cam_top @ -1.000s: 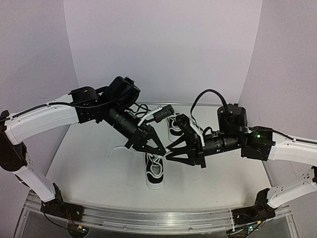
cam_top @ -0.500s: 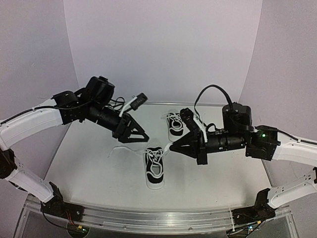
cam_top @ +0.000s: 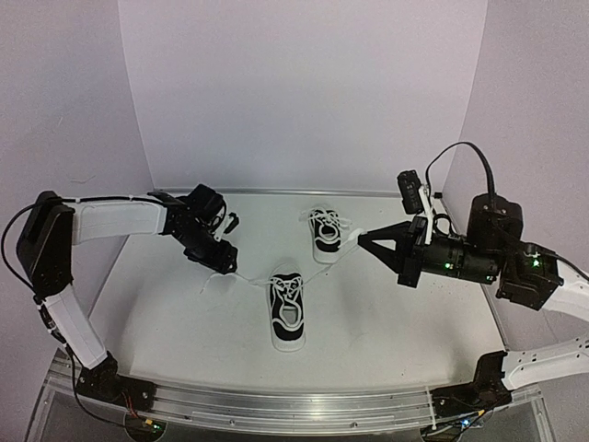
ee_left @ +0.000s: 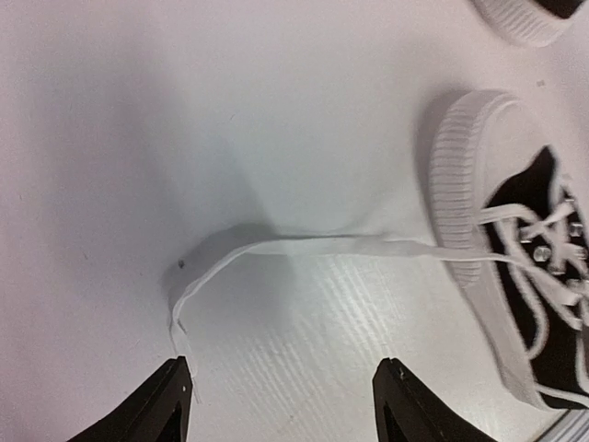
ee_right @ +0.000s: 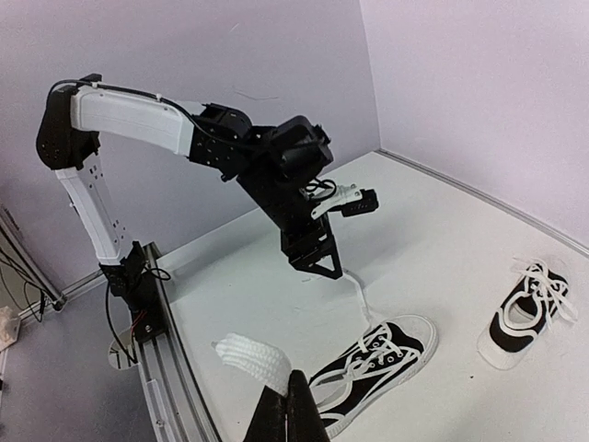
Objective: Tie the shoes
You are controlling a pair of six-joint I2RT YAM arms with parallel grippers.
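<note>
The left tool [ee_left: 283, 373] hangs with its jaws wide just above the white bench [ee_left: 138, 110]. It is over the loose end of a long white lace [ee_left: 313, 247] that lies flat, running from the nearer small black sneaker with white rubber sole [cam_top: 287, 311]. The right tool [ee_right: 290, 382] is pinched tight on another white lace end [ee_right: 250, 357], held above the bench at the right. The second matching sneaker [cam_top: 324, 230] sits just behind the first.

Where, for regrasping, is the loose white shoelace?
Top view: the shoelace lies on the white table, left of the nearer black sneaker, ending by the left gripper.
</note>
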